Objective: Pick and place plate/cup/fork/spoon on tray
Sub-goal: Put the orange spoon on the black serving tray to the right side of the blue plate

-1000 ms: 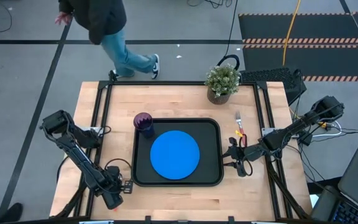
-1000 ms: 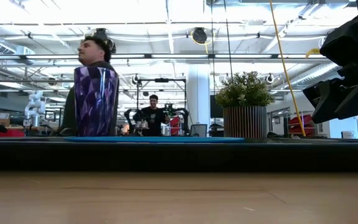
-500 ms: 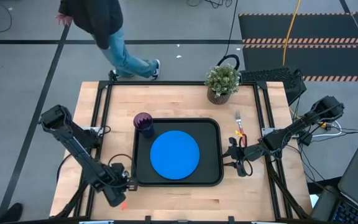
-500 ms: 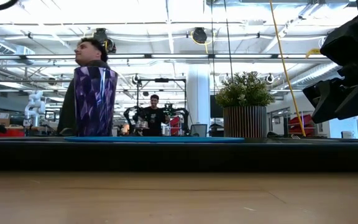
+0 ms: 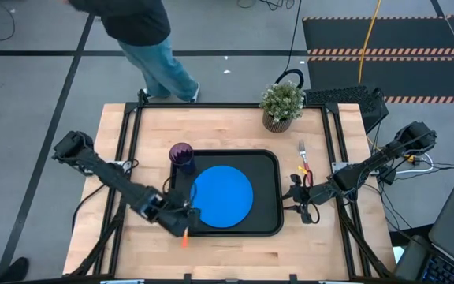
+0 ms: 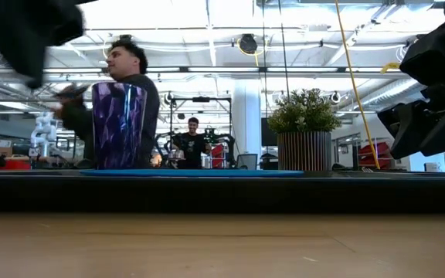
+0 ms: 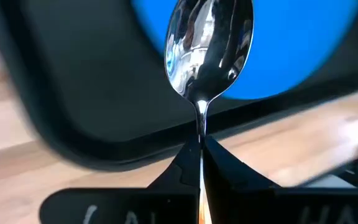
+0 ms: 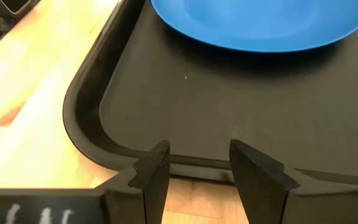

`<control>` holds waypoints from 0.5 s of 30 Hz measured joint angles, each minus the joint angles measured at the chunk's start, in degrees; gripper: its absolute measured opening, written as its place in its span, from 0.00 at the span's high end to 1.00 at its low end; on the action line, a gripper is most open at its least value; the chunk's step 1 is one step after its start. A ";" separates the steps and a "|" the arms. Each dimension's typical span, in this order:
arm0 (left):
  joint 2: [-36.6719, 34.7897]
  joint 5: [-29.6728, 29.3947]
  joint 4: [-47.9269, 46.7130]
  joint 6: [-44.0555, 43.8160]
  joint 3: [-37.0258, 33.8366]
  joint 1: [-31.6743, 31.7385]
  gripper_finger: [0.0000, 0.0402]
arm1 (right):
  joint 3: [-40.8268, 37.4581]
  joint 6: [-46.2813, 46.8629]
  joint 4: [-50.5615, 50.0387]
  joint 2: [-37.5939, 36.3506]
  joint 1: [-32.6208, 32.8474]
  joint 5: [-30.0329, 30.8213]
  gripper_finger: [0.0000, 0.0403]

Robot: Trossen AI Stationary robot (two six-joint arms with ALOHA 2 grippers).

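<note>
The black tray [image 5: 270, 225] holds the blue plate [image 5: 221, 196] in its middle. The purple cup [image 5: 182, 155] stands upright in its far-left corner. My left gripper [image 5: 186, 218] is over the tray's near-left corner, shut on the orange-handled spoon [image 7: 209, 46]. The spoon's bowl is over the tray near the plate's edge [image 7: 303, 56]. The red-handled fork [image 5: 303, 158] lies flat on the table right of the tray. My right gripper [image 5: 294, 197] is open and empty beside the tray's right rim [image 8: 82, 118]. My left gripper pinches the spoon's thin metal neck [image 7: 201, 127] between its two fingertips, just behind the bowl. The fingers lie along the spoon. The bowl sticks out ahead of them and the orange handle [image 5: 184, 239] trails back toward the near edge. The spoon is lifted clear.
A potted green plant [image 5: 282, 102] stands at the table's far edge, right of the middle. A person [image 5: 144, 39] stands beyond the far-left corner and shows behind the cup in the low view [image 6: 130, 85]. Bare wood lies left of and in front of the tray.
My left gripper has carried the spoon from the table's near-left area toward the right and a little toward the far edge. It is now over the tray's near-left corner. The person beyond the table has stayed in about the same place.
</note>
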 joint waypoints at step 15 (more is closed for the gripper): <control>7.07 3.12 0.06 15.73 12.06 13.65 1.00 | 0.00 -7.54 1.49 -4.05 -3.06 7.31 0.61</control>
